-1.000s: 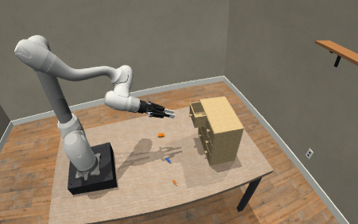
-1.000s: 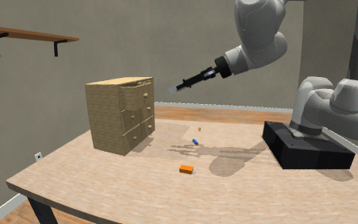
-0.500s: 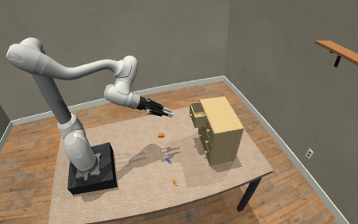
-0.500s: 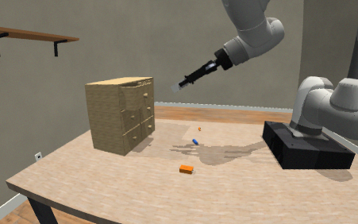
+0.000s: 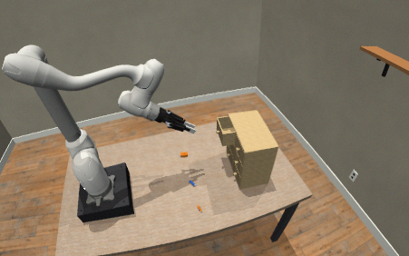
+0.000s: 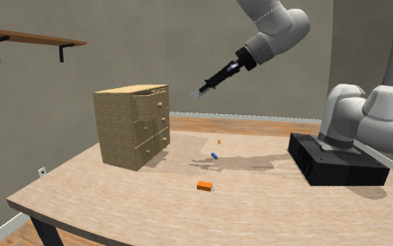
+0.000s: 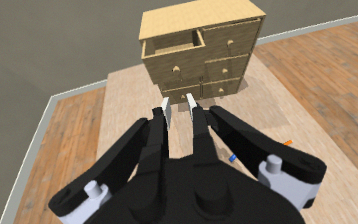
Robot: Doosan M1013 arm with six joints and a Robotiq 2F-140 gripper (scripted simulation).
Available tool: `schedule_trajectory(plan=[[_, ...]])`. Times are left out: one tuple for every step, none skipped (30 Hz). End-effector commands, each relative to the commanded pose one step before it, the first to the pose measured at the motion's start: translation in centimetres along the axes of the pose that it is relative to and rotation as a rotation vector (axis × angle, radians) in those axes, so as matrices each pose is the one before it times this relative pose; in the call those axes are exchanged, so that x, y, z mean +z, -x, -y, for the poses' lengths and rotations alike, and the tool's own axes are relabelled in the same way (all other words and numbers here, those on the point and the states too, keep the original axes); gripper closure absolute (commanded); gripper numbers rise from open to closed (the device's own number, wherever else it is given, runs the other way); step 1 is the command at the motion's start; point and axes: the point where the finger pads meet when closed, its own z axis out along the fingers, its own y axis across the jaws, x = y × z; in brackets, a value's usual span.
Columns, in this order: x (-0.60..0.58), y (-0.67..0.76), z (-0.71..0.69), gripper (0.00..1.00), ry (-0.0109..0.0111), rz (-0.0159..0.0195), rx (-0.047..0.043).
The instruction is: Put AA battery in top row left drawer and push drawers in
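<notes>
Gripper [image 7: 179, 111] of yours hangs in the air facing the chest [image 5: 253, 145], fingers nearly closed with nothing between them. Top left drawer [image 7: 172, 48] sticks out, and the battery [image 5: 199, 209] lies on the table [image 5: 168, 222]

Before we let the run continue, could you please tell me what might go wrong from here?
1. The end effector is narrowly set and holds nothing; three small items lie on the table, and the wrong one may be picked.
2. The top-left drawer of the chest stands pulled out; bumped, the loose tray might droop or slide out.
</notes>
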Motion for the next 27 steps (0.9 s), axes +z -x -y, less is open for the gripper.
schedule_trajectory(plan=[[-0.642,-0.137,-0.091,0.80,0.02545,0.11713,-0.00572],[0.000,0.000,0.000,0.80,0.00000,0.00000,0.00000],[0.000,0.000,0.000,0.80,0.00000,0.00000,0.00000],[-0.138,0.008,0.019,0.80,-0.00064,0.01172,-0.00010],[-0.144,0.021,0.056,0.80,-0.00183,0.01198,-0.00027],[-0.155,-0.020,-0.050,0.80,0.00164,0.01362,0.00028],[-0.165,0.000,-0.014,0.80,0.00043,0.01427,0.00006],[-0.174,0.022,0.034,0.80,-0.00114,0.01469,-0.00023],[-0.189,0.009,-0.002,0.80,0.00008,0.01632,0.00002],[-0.207,0.009,-0.020,0.80,0.00066,0.01806,0.00013],[-0.220,0.036,0.042,0.80,-0.00139,0.01848,-0.00033],[-0.248,0.017,-0.029,0.80,0.00098,0.02190,0.00024],[-0.270,0.043,0.020,0.80,-0.00068,0.02295,-0.00019],[-0.302,0.043,-0.012,0.80,0.00041,0.02656,0.00011],[-0.334,0.069,0.029,0.80,-0.00102,0.02833,-0.00031],[-0.382,0.076,-0.020,0.80,0.00072,0.03410,0.00022],[-0.381,0.096,0.004,0.80,0.00089,0.01461,0.00110],[-0.378,0.102,0.017,0.80,0.00104,0.01275,0.00109],[0.000,0.000,0.000,0.80,0.00000,0.00000,0.00000],[0.000,0.000,0.000,0.80,0.00000,0.00000,0.00000],[-0.348,0.095,-0.014,0.80,0.00090,0.04534,-0.00030],[-0.342,0.113,0.002,0.80,0.00185,0.01584,0.00115],[-0.335,0.115,0.005,0.80,0.00159,0.01797,0.00084],[-0.311,0.114,-0.009,0.80,0.00175,0.02068,0.00067],[-0.312,0.120,0.005,0.80,0.00091,0.02313,0.00014],[-0.286,0.120,-0.009,0.80,0.00089,0.02544,0.00004],[-0.281,0.124,0.000,0.80,0.00013,0.02736,-0.00034]])
